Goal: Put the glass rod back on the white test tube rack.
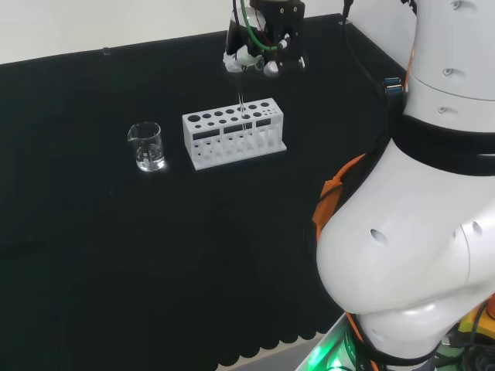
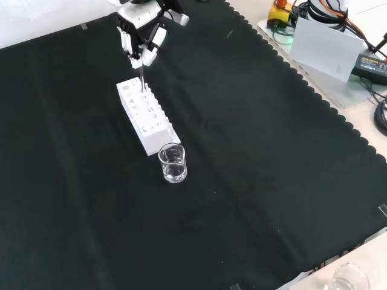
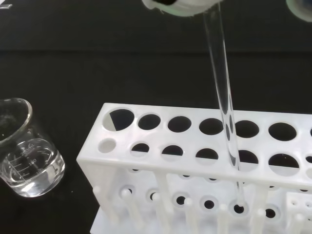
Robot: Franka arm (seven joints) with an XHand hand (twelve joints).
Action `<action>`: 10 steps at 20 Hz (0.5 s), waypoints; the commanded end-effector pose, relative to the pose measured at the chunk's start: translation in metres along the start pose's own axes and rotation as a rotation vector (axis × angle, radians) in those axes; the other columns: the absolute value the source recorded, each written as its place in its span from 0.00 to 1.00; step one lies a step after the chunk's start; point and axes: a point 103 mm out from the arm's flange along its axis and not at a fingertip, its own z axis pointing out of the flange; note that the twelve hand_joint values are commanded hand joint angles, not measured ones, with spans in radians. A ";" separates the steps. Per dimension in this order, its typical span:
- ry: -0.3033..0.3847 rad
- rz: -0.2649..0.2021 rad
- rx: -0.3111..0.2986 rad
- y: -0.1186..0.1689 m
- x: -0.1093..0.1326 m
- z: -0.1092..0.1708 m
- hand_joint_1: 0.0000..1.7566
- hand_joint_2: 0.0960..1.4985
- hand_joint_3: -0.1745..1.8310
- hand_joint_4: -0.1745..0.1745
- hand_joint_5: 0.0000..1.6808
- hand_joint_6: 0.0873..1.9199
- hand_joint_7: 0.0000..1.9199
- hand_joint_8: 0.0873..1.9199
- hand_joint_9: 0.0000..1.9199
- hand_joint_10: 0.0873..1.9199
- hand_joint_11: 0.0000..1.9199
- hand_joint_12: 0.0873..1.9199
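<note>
I see the bench point(image 2: 260, 181) covered in black cloth, its edge scalloped in the front view. Resting directly on it: the white test tube rack point(image 1: 234, 132), long side toward the head camera. A clear glass beaker point(image 1: 146, 146) stands apart from the rack, off its left end in the head view, with a little clear liquid in it.

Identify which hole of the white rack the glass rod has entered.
In the wrist view, the glass rod held by the hand passes through a front-row hole of the white rack; the other visible holes stand empty.
</note>
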 end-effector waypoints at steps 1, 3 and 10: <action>-0.011 0.009 0.013 -0.002 0.001 0.000 0.75 0.67 0.00 0.00 0.87 0.00 0.73 0.26 0.97 0.09 0.90 0.17; -0.017 0.018 0.021 -0.005 0.001 0.001 0.75 0.67 0.00 0.00 0.87 0.00 0.73 0.26 0.97 0.09 0.90 0.17; 0.009 0.033 0.054 -0.002 -0.011 0.013 0.75 0.67 0.00 0.01 0.87 0.00 0.74 0.22 0.96 0.08 0.90 0.16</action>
